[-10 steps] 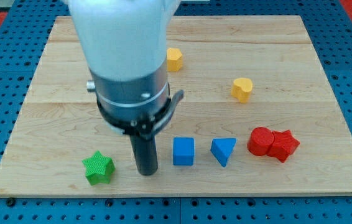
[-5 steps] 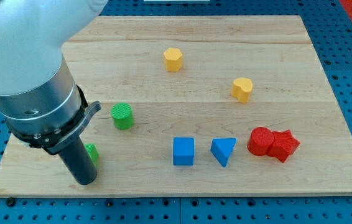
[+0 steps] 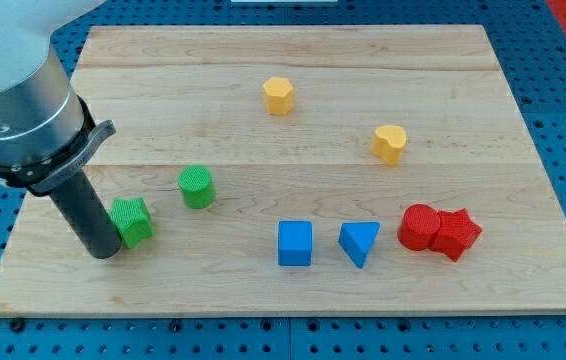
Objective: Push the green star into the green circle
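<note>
The green star lies on the wooden board at the lower left. The green circle, a short cylinder, stands up and to the right of it with a gap between them. My tip is on the board at the star's lower left, touching or almost touching it. The rod and the arm's grey body rise from there toward the view's upper left.
A blue cube and a blue triangle sit at the bottom centre. A red cylinder touches a red star at the right. A yellow hexagon and a yellow heart lie farther up.
My tip swept from the star's right side round below it to its left. The star has shifted up and slightly left, toward the green circle, which is now uncovered.
</note>
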